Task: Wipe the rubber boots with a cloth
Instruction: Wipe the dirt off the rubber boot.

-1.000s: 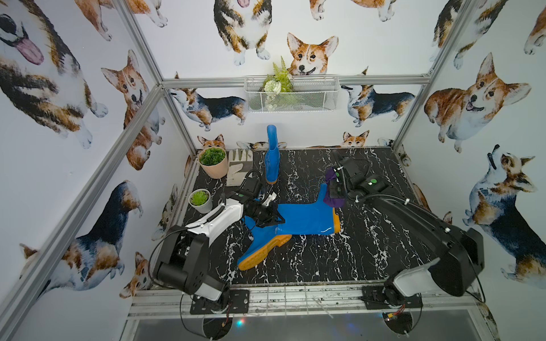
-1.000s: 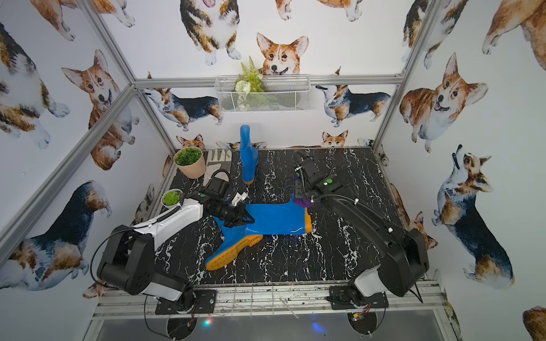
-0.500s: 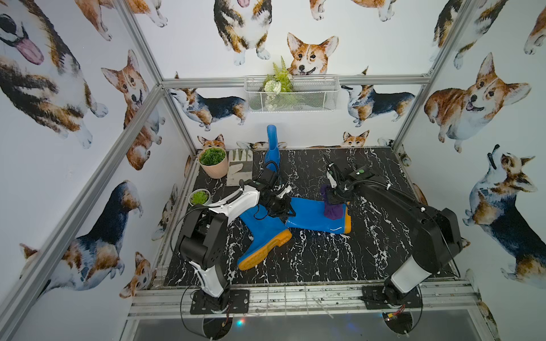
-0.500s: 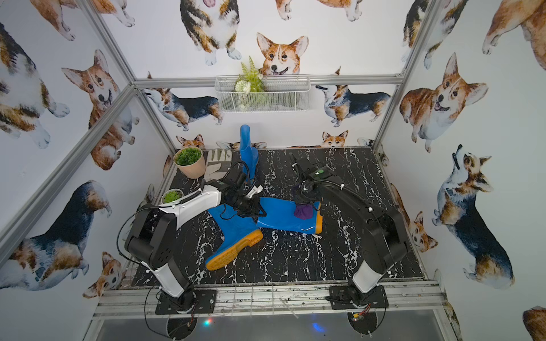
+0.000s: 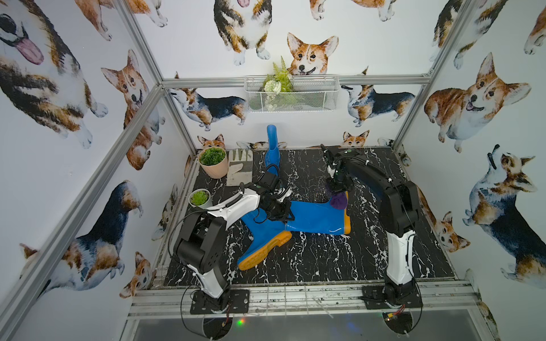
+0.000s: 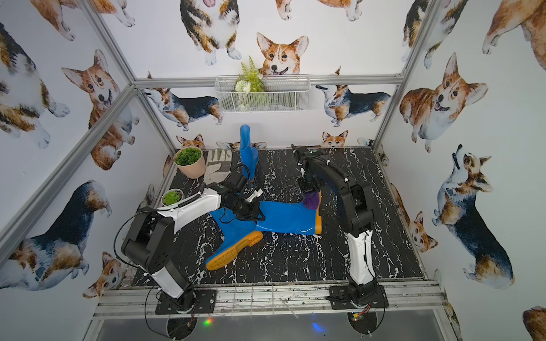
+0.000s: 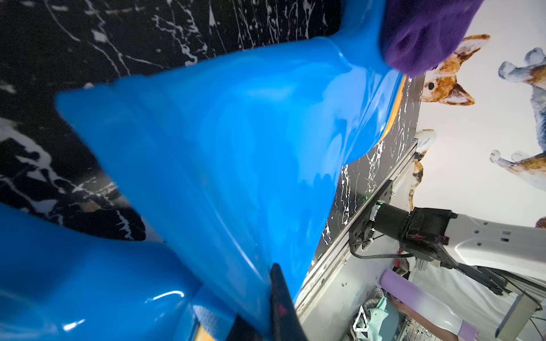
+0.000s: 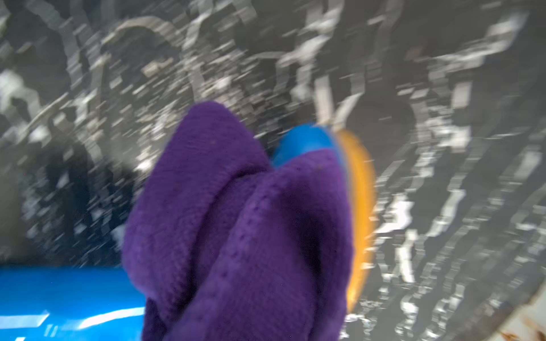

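**Wiping at the toe end**

The right hand [image 5: 336, 190] is clamped on a fuzzy dark-purple cloth [image 5: 338, 200], which touches the toe of a glossy bright-blue rubber boot [image 5: 316, 217] lying sideways mid-desk. The left hand [image 5: 280, 210] is closed on its shaft rim. A second blue boot [image 5: 263, 236] lies touching it. A third blue boot [image 5: 273, 147] stands near the back wall. Bare black marbled desk [image 5: 325, 259] spreads frontward.

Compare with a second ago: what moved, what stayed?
The wiped boot, gripped at its shaft by the left tool, slid toward the robot's right. The right tool rubbed the cloth across the foot and back to the toe, its elbow rising. Both grips held; the other lying boot, upright boot and glove stayed.
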